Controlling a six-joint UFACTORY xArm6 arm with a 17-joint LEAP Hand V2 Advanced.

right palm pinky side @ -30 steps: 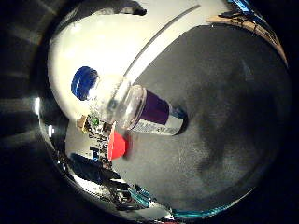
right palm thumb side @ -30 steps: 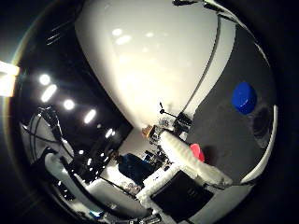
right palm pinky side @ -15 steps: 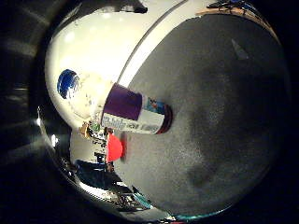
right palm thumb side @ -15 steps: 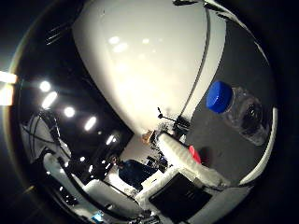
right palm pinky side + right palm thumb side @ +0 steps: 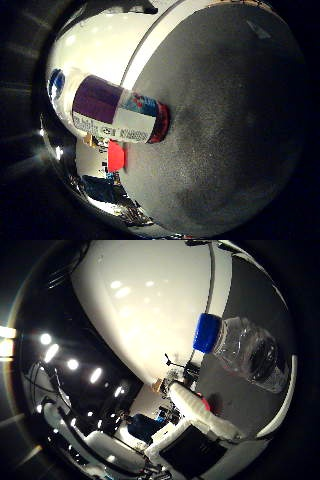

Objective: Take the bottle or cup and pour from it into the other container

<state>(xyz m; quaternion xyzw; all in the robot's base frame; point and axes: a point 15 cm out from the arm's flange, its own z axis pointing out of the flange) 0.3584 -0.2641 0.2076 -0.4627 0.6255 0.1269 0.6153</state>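
Note:
A clear plastic bottle (image 5: pixel 112 110) with a purple and white label and a blue cap (image 5: pixel 56 84) has its base on the dark grey table top (image 5: pixel 230 120). It fills a good part of the right little finger side palm view, so it is close to the palm. The right thumb side palm view shows its blue cap (image 5: pixel 207 332) and its clear upper body (image 5: pixel 250 348). My hand's white and black body (image 5: pixel 200 420) shows at the edge of that view, away from the bottle. A small red thing (image 5: pixel 116 157), perhaps a cup, sits beyond the bottle.
A white wall (image 5: pixel 150 310) rises behind the table's edge. Dark room clutter and ceiling lights (image 5: pixel 45 340) lie beyond. The red thing also shows in the thumb side view (image 5: pixel 207 403).
The bottle has grown larger in both views and its label now faces the little finger side camera: the hand has come closer to it.

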